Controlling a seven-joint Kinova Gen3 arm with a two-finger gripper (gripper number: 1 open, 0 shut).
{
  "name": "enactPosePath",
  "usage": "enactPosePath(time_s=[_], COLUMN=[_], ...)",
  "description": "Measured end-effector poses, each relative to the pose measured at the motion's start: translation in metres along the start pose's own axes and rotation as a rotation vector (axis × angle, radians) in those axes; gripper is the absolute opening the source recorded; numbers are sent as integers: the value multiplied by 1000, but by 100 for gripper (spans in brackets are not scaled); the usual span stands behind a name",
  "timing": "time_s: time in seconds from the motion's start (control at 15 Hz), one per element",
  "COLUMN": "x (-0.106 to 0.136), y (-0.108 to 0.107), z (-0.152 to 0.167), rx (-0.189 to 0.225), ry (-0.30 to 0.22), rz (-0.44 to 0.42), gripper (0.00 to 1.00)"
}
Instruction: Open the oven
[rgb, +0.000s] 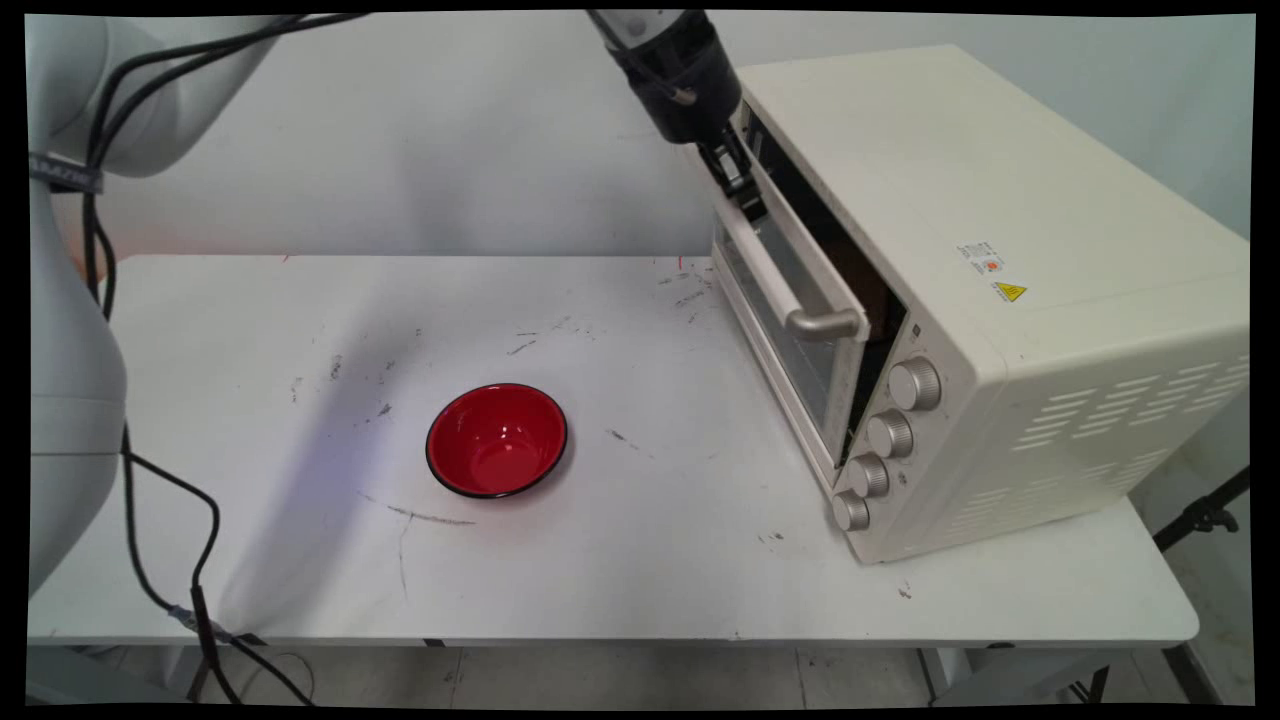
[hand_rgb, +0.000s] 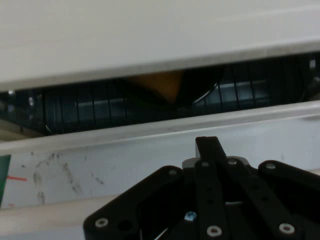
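A cream toaster oven (rgb: 1000, 230) stands on the right of the white table (rgb: 300, 560). Its glass door (rgb: 785, 335) hangs slightly ajar, with a dark gap along its top. My gripper (rgb: 745, 200) reaches down from the top edge to the far end of the door's top rim, just above the door handle (rgb: 822, 322). In the hand view the gripper (hand_rgb: 207, 142) is shut, its fingers pressed together against the door's top edge (hand_rgb: 125, 132). Through the gap (hand_rgb: 90, 107) I see the dark oven rack and something orange (hand_rgb: 160, 84).
A red bowl with a black rim (rgb: 497, 440) sits on the table left of the oven. Several silver knobs (rgb: 890, 433) line the oven's front. Black cables (rgb: 130, 520) hang down at the left.
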Motion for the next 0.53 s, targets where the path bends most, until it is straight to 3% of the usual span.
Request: enactPosePath(time_s=[0.53], x=[-44], y=[12], z=[-5], rx=[8], ry=[10], rz=[3], gripper=[0])
